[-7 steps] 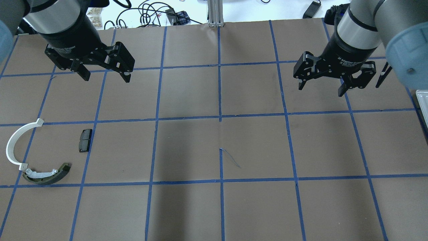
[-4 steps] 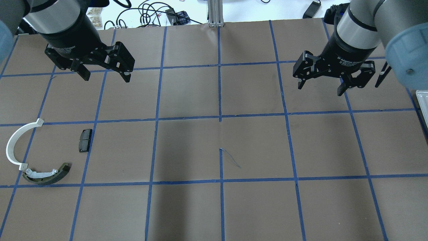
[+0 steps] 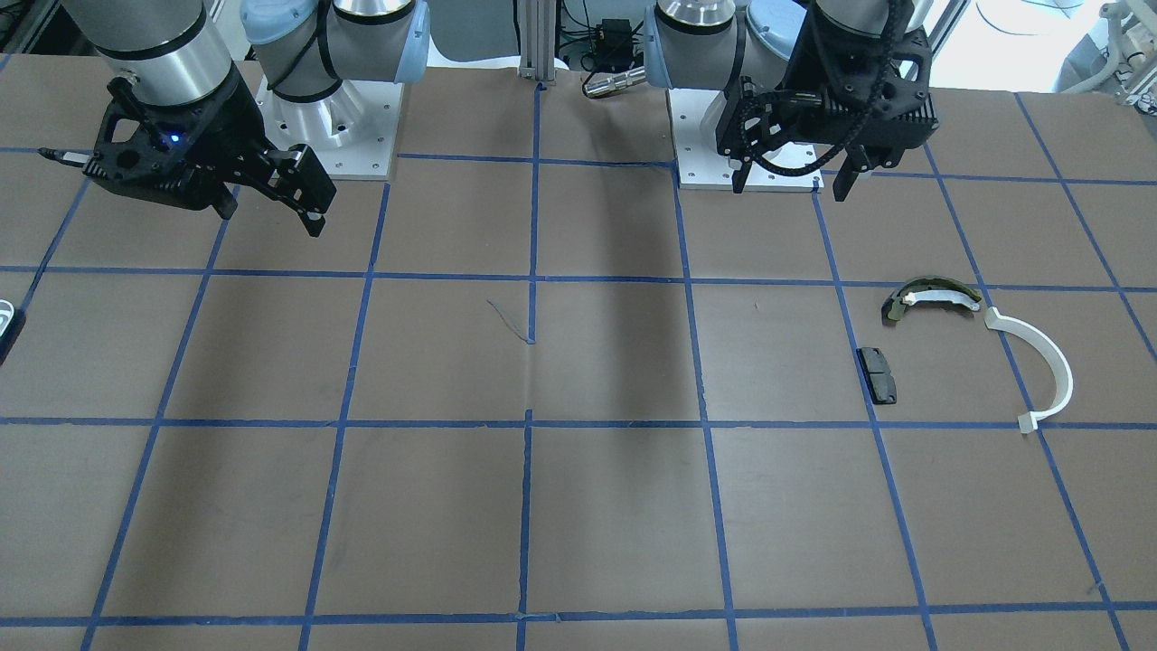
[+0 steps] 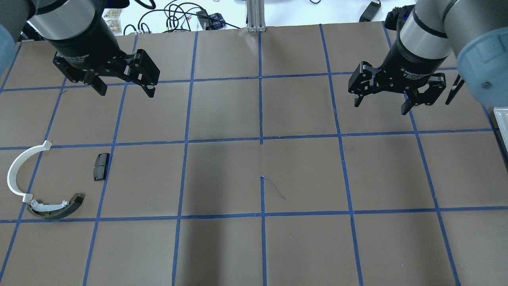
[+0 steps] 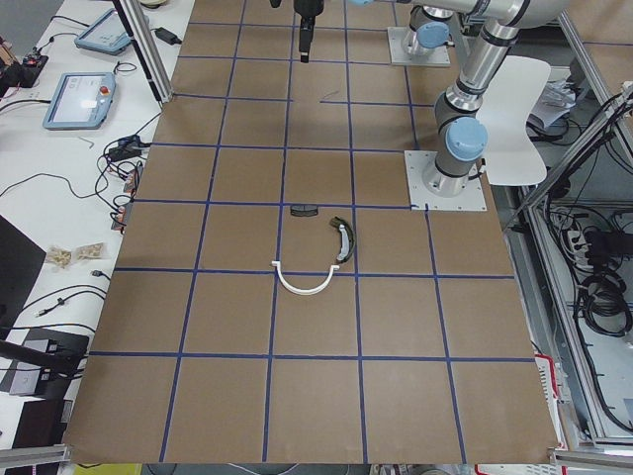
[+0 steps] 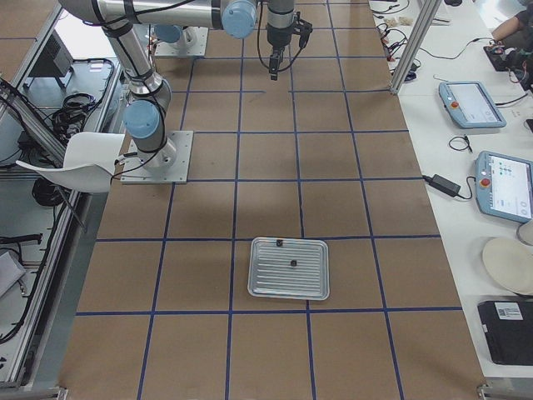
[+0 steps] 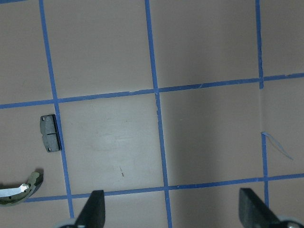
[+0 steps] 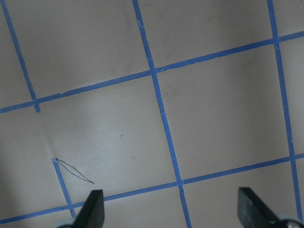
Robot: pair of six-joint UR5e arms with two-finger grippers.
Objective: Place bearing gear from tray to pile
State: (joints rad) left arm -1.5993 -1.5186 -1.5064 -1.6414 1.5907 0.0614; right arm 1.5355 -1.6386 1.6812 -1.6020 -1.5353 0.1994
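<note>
The pile lies at the table's left: a thin white half-ring strip [image 4: 11,176], an olive-and-white brake shoe [image 4: 55,210] and a small black pad [image 4: 101,167]. The left wrist view shows the pad [image 7: 50,133] and the shoe's end [image 7: 19,192]. The metal tray [image 6: 289,292] holds two small dark parts [image 6: 293,264]; they are too small to tell which is the bearing gear. My left gripper [image 4: 126,92] is open and empty, high above the table beyond the pile. My right gripper [image 4: 381,107] is open and empty, left of the tray's edge [image 4: 501,119].
The table is brown paper with a blue tape grid. A torn tape end [image 4: 272,186] lies near the middle. Cables and devices sit past the far edge [image 4: 178,18]. The robot bases [image 3: 325,127] stand at the near edge.
</note>
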